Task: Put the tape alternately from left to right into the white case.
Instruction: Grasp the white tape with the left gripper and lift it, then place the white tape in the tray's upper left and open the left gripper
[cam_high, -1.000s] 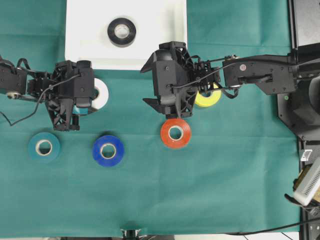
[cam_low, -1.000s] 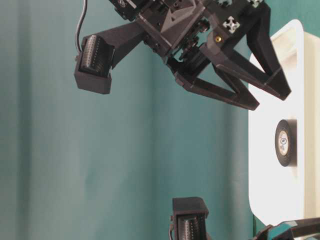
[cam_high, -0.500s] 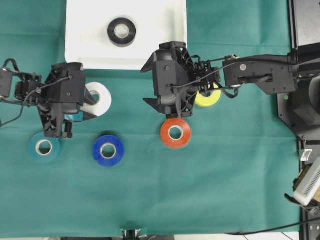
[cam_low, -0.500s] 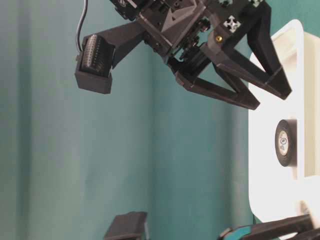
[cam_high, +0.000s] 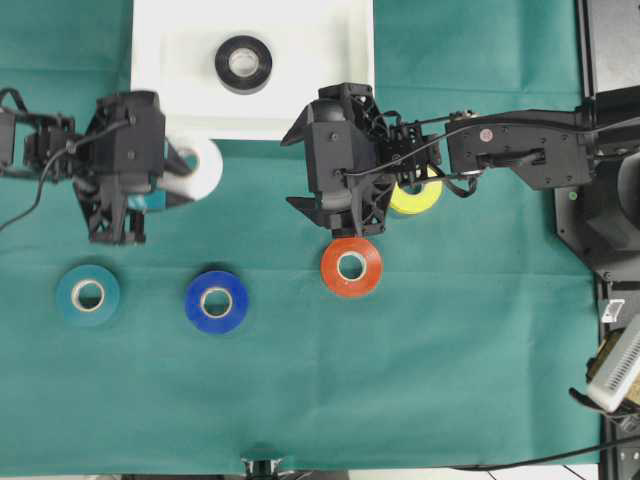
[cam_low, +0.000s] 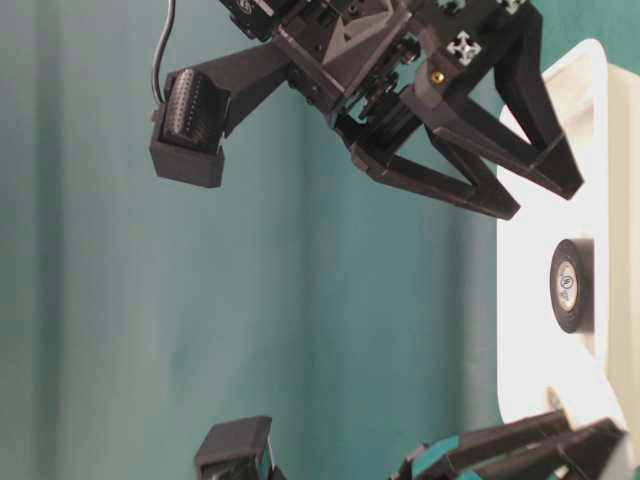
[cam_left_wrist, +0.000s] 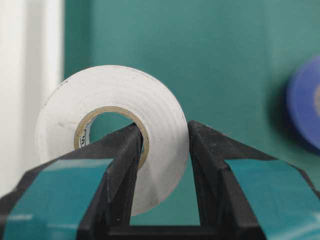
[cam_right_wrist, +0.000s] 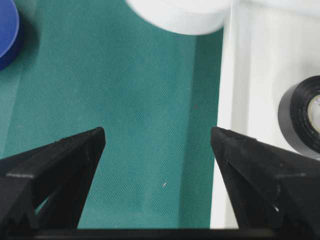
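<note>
Green cloth covers the desk (cam_high: 450, 380). One black roll (cam_high: 243, 63) lies in the white case (cam_high: 330, 100). The left gripper (cam_left_wrist: 162, 145) clamps the white roll (cam_left_wrist: 112, 132) beside the case; the right gripper (cam_right_wrist: 157, 145) hangs spread, empty. Teal (cam_high: 88, 294), blue (cam_high: 216, 301), red (cam_high: 351, 266) and yellow (cam_high: 425, 198) rolls wait outside, the yellow partly hidden by the right arm.

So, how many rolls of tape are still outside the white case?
5: white roll in the left end effector, teal and blue on the cloth, red mid-table, yellow partly hidden under the right arm.
</note>
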